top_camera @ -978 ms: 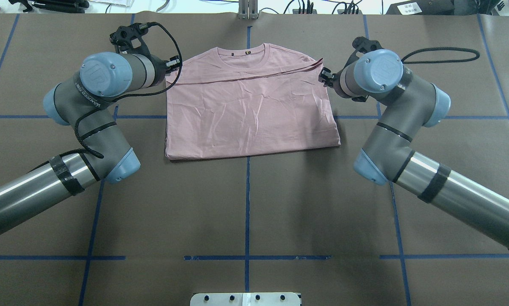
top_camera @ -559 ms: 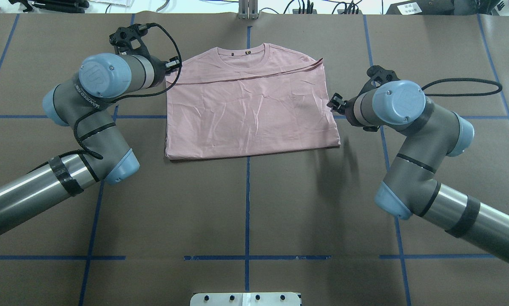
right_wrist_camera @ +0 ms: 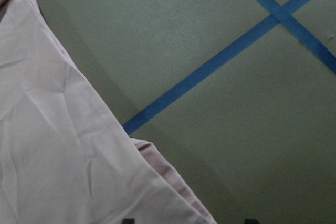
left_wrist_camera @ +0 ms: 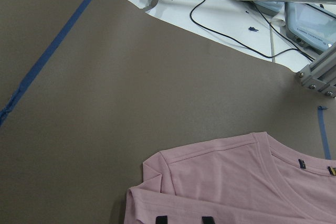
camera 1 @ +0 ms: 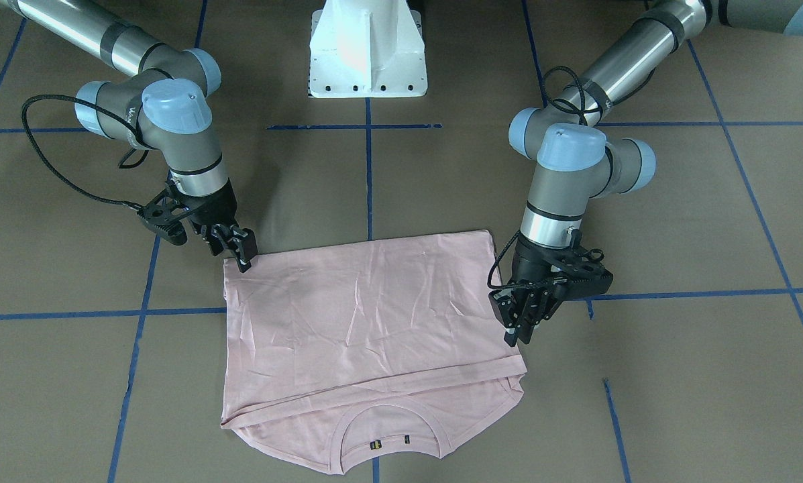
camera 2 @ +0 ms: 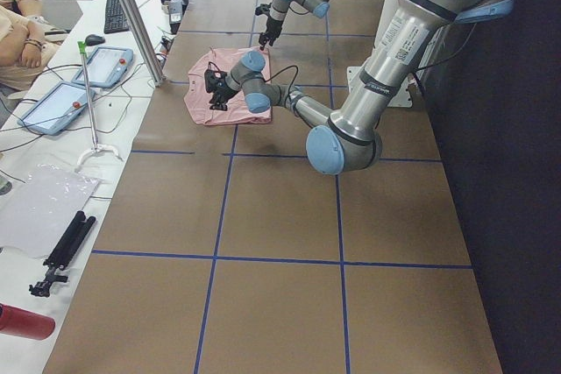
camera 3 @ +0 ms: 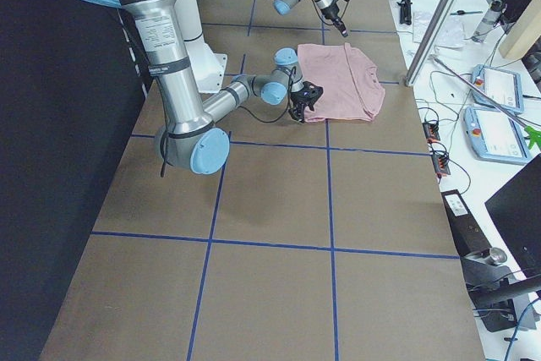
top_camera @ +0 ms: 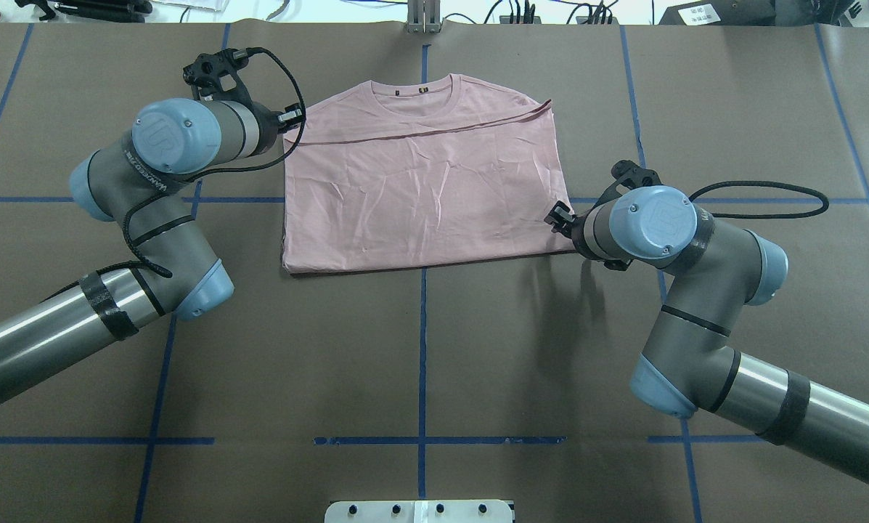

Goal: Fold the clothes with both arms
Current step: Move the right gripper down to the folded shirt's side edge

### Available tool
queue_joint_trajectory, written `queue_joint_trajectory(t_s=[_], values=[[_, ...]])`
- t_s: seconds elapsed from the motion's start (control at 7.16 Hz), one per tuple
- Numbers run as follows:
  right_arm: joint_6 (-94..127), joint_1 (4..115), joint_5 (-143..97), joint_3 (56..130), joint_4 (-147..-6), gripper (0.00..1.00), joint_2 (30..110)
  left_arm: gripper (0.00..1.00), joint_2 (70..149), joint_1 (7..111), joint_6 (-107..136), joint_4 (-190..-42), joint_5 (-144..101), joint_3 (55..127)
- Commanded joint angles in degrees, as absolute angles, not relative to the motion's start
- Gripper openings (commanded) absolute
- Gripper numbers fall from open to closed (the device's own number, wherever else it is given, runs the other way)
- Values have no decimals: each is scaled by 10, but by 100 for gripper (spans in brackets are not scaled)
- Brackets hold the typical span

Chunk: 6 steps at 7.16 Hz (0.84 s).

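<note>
**Two open grippers at the side edges of a folded pink T-shirt**

Left arm (top_camera: 151, 218): it comes in from the near left corner of the worktop (top_camera: 296, 349), bends sharply at the elbow and turns its wrist toward the shirt. The left gripper (top_camera: 292, 116) points down at the shirt's left edge, at the shoulder end and well above the fabric. In the left wrist view its two black fingertips (left_wrist_camera: 163, 219) stand a little apart. The pink cloth lies flat below them and is not pinched, so the gripper holds nothing.

T-shirt (top_camera: 427, 189): it lies flat in the far half of the worktop, across the middle blue tape line (top_camera: 422, 349). Its ribbed collar (top_camera: 419, 91) faces the far edge. The lower part is folded up over the chest, and its hem runs across just below the collar. The folded edge faces the robot.

Right arm (top_camera: 695, 290): it reaches in from the near right corner and bends at the elbow, with the wrist low. The right gripper (top_camera: 557, 216) points down at the shirt's right edge, near the fold corner that faces the robot. The right wrist view shows its fingertips (right_wrist_camera: 128, 220) spread wide over the shirt's edge and the bare worktop, gripping nothing.
</note>
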<state>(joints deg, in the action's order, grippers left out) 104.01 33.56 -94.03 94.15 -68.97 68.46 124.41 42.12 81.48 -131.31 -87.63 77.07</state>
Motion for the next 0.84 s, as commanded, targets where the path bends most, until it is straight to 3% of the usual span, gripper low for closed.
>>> queue_joint_trajectory(t_s=[0.0,0.28,0.42,0.7], values=[[1041,335,-929,936,-690,71,684,34,1244,421,815,-1313,-876,771],[1041,335,-926,928,-690,34,679,34,1243,421,812,-1313,-876,771],[1040,335,-926,928,-690,0,679,34,1242,421,812,-1313,-876,771],[1038,336,-926,932,-690,0,674,34,1235,421,812,-1314,-876,773]])
